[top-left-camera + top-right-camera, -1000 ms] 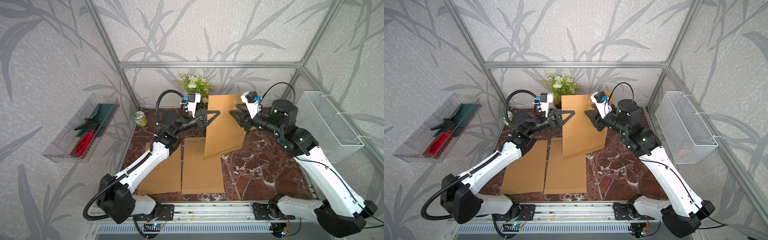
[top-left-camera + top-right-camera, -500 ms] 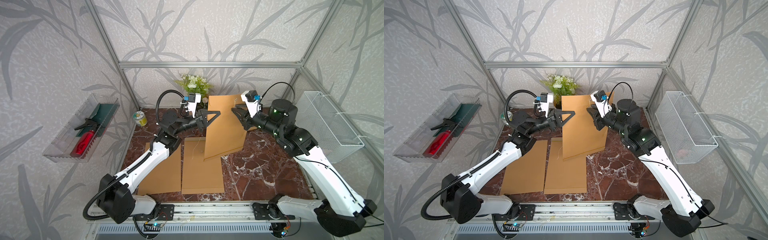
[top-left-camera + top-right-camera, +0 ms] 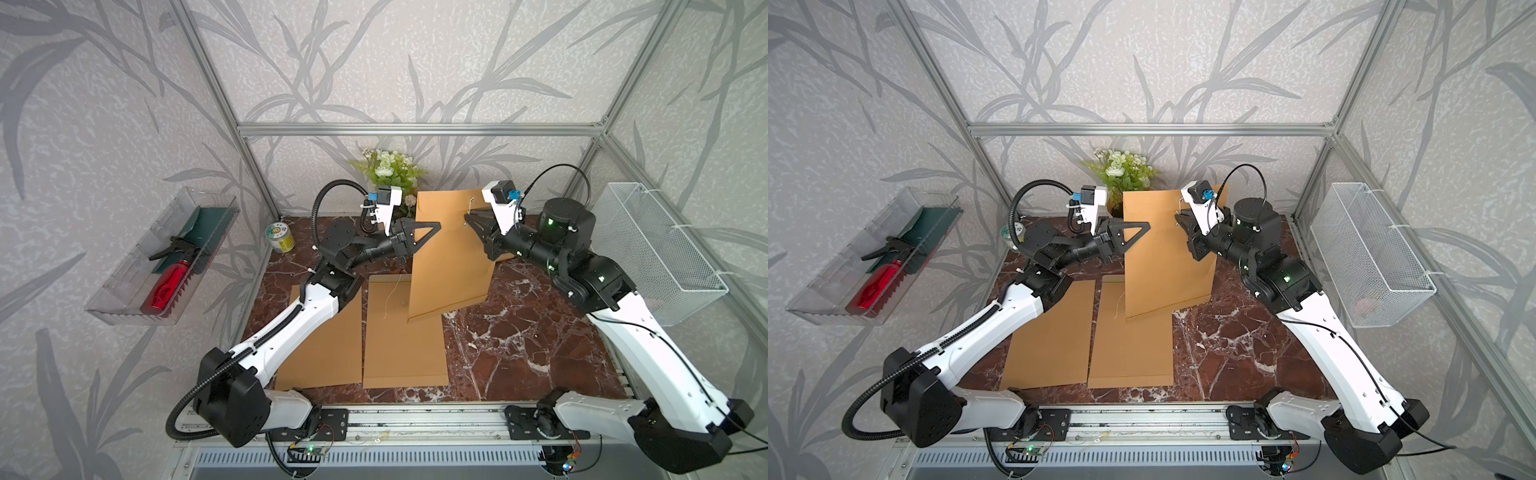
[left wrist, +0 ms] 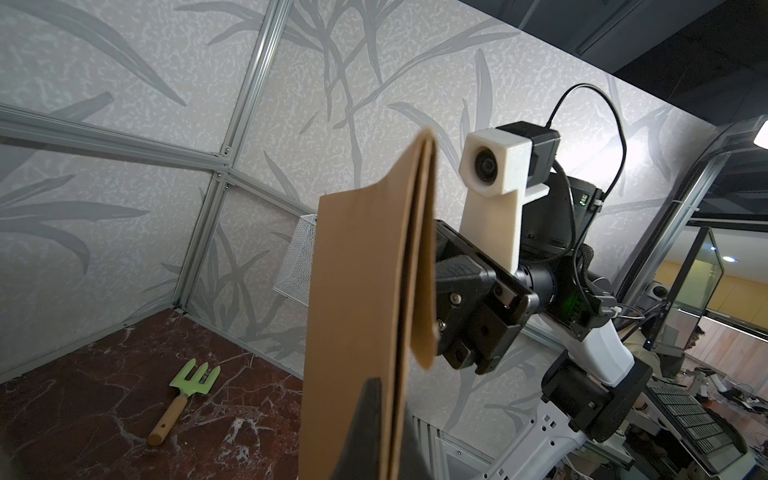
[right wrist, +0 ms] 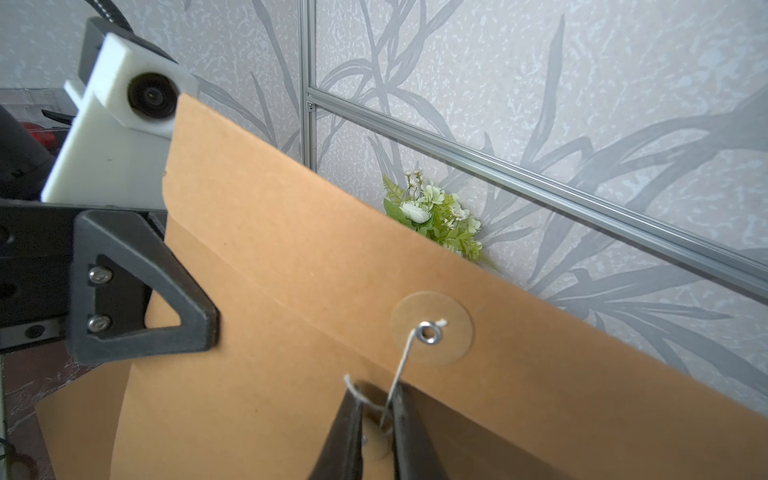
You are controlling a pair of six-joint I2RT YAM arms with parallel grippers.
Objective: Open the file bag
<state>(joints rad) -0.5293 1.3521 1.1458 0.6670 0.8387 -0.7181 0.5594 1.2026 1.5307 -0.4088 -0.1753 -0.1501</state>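
Brown file bag (image 3: 451, 266) closed; left gripper (image 3: 419, 244) clamps it; right gripper (image 5: 376, 395) narrow, straddling string (image 5: 408, 350).

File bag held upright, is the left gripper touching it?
Touching. The right wrist view shows the left gripper shut on the file bag's side edge, one finger lying flat against its face.

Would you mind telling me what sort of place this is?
Probably a lab robot cell: an aluminium frame holds wallpaper panels, and a left arm and right arm sit on a rail at a marble tabletop.
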